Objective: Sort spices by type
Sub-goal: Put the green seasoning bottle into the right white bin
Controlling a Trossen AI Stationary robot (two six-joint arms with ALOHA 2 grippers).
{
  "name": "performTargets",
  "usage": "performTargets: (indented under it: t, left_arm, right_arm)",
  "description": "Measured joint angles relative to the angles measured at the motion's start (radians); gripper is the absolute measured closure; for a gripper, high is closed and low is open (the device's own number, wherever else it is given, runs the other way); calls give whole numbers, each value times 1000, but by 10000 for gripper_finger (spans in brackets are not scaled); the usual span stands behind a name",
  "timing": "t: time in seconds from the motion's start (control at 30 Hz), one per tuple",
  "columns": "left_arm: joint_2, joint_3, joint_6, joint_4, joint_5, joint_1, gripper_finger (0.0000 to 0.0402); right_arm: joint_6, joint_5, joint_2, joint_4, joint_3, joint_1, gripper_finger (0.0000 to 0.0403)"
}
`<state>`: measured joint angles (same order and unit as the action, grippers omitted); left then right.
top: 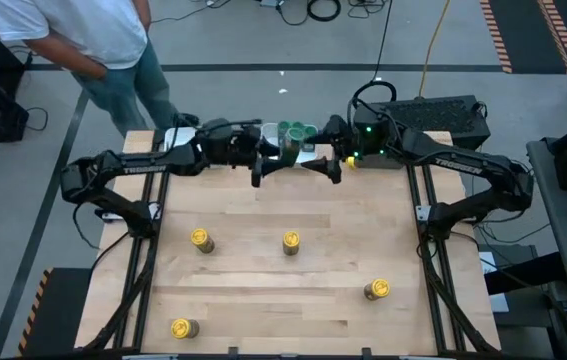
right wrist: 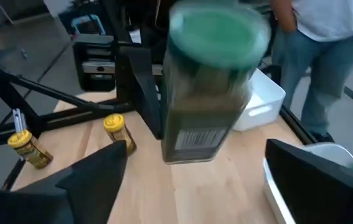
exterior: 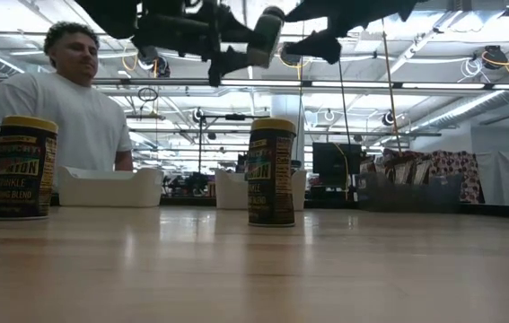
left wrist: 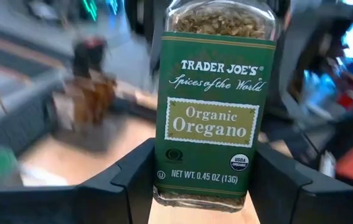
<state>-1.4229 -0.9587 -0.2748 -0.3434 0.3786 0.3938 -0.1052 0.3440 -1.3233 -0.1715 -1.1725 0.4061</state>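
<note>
Green label on glass: the oregano jar point(left wrist: 215, 112) reads "TRADER JOE'S", "Spices of the World", "Organic Oregano", "USDA ORGANIC" and "NET WT. 0.45 OZ (13G)". It sits between the left gripper's point(left wrist: 213, 186) two fingers point(left wrist: 132, 180), pinched at its lower sides, held in the air above the far middle of the table point(top: 293, 285). Its green lid point(right wrist: 218, 34) faces the right gripper point(right wrist: 195, 180), whose fingers are spread wide on either side of the jar and clear of it.

The high view shows both grippers meeting nose to nose at the far edge, left gripper point(top: 259, 160) and right gripper point(top: 325, 162) with the jar point(top: 290, 150) between them, just in front of more green-lidded jars point(top: 297, 129) in a tray there. Four yellow-lidded jars stand well apart on the wood: one left of centre point(top: 200, 240), one at centre point(top: 290, 242), one near right point(top: 377, 290), one near left point(top: 182, 328).

The low view shows the yellow jars' dark labels: the left one point(exterior: 22, 169) partly reads "SPRINKLE" and "BLEND"; the centre one point(exterior: 272, 172) is too blurred to read. It also shows two white trays point(exterior: 110, 187) behind them, brown packets point(exterior: 420, 172) at the right, and the jar point(exterior: 265, 36) tilted, hanging overhead.

The left wrist view gives the label text; the right wrist view gives the lid and a barcode instead. A person in a white shirt point(top: 83, 30) stands beyond the far left corner.
</note>
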Motion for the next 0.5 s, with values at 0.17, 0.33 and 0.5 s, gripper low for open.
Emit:
performTargets:
  t: [0.17, 0.33, 0.5]
  left_arm:
    - [-5, 19, -19, -115, -67, -20, 195]
    - [-9, 18, -35, -166, -70, -24, 195]
    - [-10, 18, -60, -251, -59, -31, 195]
  right_arm:
    - [-3, 3, -12, 87, 0, 0, 24]
    - [-8, 19, -12, 240, 0, -2, 25]
    - [-23, 27, -21, 274, 0, -2, 25]
